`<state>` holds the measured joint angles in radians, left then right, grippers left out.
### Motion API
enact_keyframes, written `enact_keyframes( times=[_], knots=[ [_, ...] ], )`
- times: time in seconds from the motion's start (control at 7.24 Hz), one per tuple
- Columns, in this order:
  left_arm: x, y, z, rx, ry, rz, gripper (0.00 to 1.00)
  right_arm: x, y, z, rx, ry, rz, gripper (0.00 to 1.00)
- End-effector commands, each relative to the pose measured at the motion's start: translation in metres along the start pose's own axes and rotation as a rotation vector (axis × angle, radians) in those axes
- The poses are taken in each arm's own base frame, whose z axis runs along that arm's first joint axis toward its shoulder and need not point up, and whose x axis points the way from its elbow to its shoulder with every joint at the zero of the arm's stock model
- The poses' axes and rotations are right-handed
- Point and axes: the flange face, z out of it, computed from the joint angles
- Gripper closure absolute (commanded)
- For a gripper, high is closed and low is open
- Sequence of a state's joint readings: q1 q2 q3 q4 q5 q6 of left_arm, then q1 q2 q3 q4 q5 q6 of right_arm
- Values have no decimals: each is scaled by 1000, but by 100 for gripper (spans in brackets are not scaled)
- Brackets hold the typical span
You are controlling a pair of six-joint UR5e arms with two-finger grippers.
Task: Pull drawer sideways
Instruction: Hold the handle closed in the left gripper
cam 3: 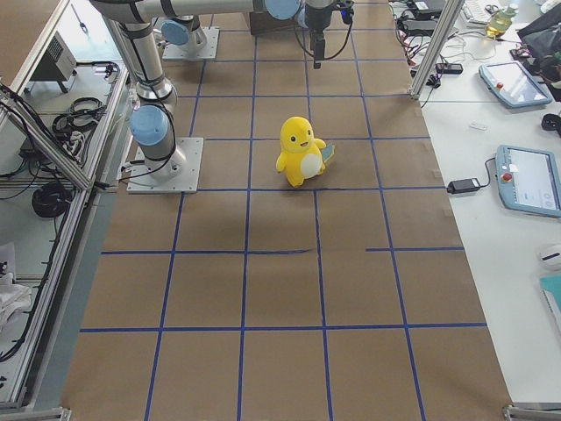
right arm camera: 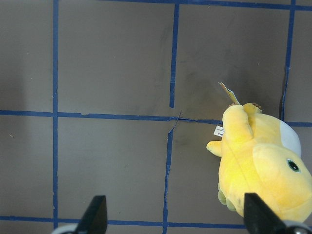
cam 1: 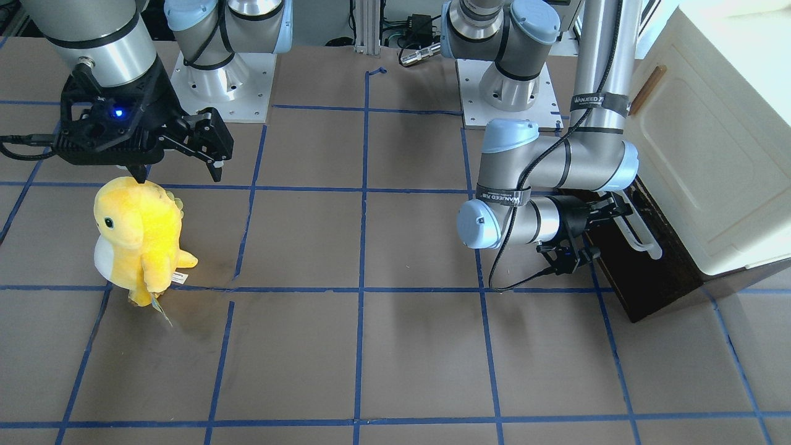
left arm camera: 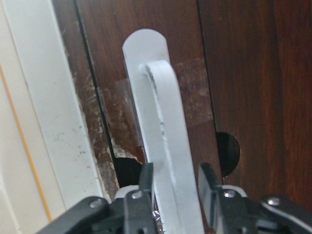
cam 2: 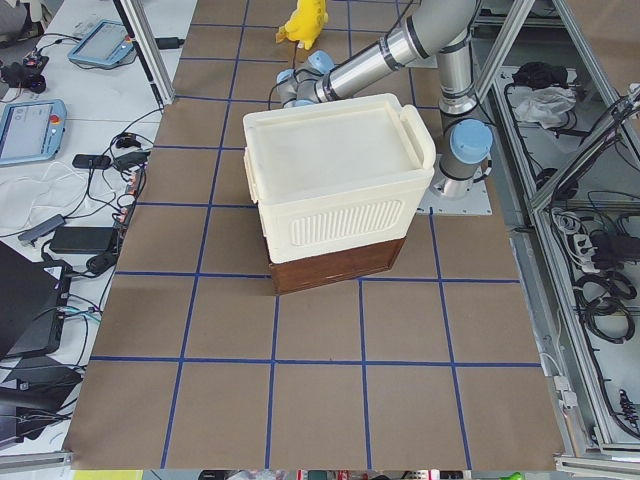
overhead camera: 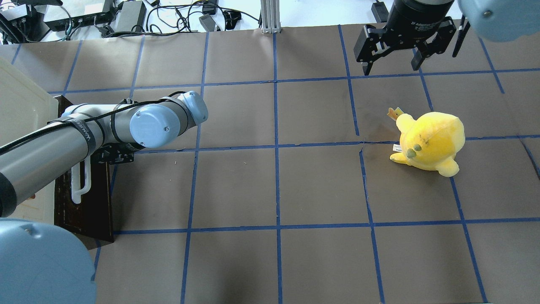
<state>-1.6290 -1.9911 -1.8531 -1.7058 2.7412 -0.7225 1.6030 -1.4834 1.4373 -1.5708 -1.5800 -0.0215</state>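
Note:
The drawer's dark brown wooden front (cam 1: 649, 278) sits at the base of the cream cabinet (cam 1: 710, 142). It carries a long white bar handle (cam 1: 642, 238). The front also shows from overhead (overhead camera: 84, 207) and in the left wrist view (left arm camera: 253, 73). My left gripper (cam 1: 612, 210) reaches the handle sideways. In the left wrist view it (left arm camera: 175, 195) has one finger on each side of the white handle (left arm camera: 165, 122). My right gripper (cam 1: 178, 172) is open and empty, far away above the table (overhead camera: 390, 67).
A yellow plush toy (cam 1: 139, 235) stands on the brown mat just below my right gripper. It also shows in the right wrist view (right arm camera: 258, 165). The cabinet door has a small brown wooden handle (cam 1: 647, 89). Blue tape lines grid the mat.

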Motion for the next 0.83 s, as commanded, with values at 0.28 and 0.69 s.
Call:
enact_keyframes(
  times=[0.28, 0.69],
  knots=[
    [0, 0, 0, -2, 3, 0, 59, 0, 0, 0, 0, 0, 0, 0],
    [0, 0, -1, 0, 3, -1, 63, 0, 0, 0, 0, 0, 0, 0]
  ],
)
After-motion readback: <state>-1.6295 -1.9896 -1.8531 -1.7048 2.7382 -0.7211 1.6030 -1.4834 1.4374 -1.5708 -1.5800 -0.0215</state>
